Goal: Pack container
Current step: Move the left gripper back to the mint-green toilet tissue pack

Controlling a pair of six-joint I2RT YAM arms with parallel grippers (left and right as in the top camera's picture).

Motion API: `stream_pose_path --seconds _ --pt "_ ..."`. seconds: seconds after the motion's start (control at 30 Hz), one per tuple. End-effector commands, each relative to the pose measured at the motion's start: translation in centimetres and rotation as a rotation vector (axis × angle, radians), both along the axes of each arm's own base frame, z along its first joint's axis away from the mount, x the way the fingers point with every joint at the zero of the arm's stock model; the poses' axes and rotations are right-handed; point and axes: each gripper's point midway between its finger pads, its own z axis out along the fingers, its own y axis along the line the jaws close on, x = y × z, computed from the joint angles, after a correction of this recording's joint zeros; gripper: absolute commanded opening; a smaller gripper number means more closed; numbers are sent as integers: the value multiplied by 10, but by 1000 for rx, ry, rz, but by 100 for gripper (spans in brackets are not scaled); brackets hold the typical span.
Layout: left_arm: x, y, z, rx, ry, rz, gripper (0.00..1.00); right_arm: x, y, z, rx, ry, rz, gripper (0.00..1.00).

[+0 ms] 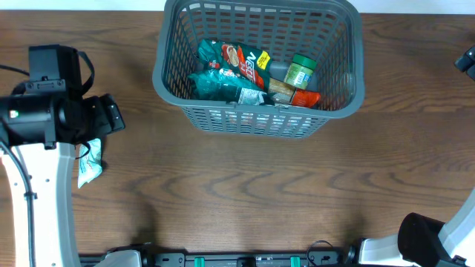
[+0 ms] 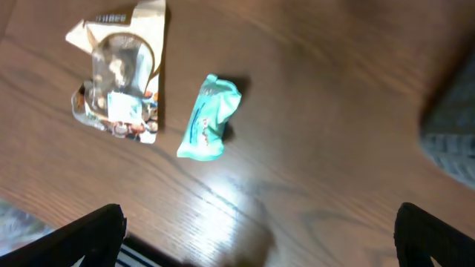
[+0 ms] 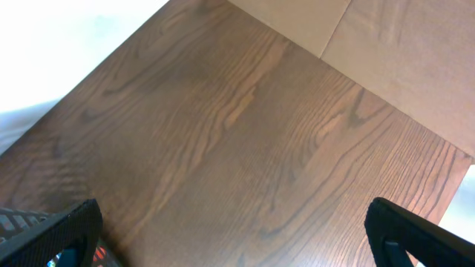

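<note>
The container [image 1: 168, 55], a large dark grey lattice basket, stands at the back middle of the table. In it lie green and red food packets [image 1: 237, 63], a green-lidded jar [image 1: 300, 72] and other items. In the left wrist view a small teal packet [image 2: 210, 119] lies on the wood beside a white and brown packet [image 2: 119, 74]. My left gripper [image 2: 258, 222] hangs open above the table near them, nothing between its fingers [image 2: 89, 237]. Overhead, the left gripper [image 1: 111, 115] is left of the container. My right gripper [image 3: 234, 215] is open over bare wood, seen overhead at the right edge [image 1: 467, 59].
A pale packet [image 1: 89, 165] lies on the table, partly under the left arm [image 1: 44, 111]. The right arm's base [image 1: 423, 237] sits at the front right corner. The table's far edge [image 3: 326, 55] crosses the top of the right wrist view.
</note>
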Motion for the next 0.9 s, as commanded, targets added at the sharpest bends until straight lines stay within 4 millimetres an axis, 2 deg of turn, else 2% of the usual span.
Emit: stream_pose_path --seconds 0.0,0.1,0.13,0.23,0.47,0.6,0.73,0.87 --pt "-5 12 -25 11 56 54 99 -2 -2 0 -1 -3 -17 99" --pt "-6 17 -49 7 88 71 99 -2 -2 0 0 -3 -16 99" --pt "-8 20 -67 5 110 79 98 -2 -2 0 -1 -3 -17 99" --pt "-14 24 -94 -2 147 97 99 -2 -2 0 -1 -3 -17 99" --pt "-27 36 -140 -59 179 165 99 -2 -2 0 -1 -3 -16 99" --pt "-36 49 -154 -55 196 176 99 -2 -2 0 -1 -3 -17 99" --pt "-41 63 -159 -51 195 195 98 -2 -2 0 -1 -3 -17 99" --pt "-30 63 -166 -98 144 123 99 -2 -2 0 -1 -3 -17 99"
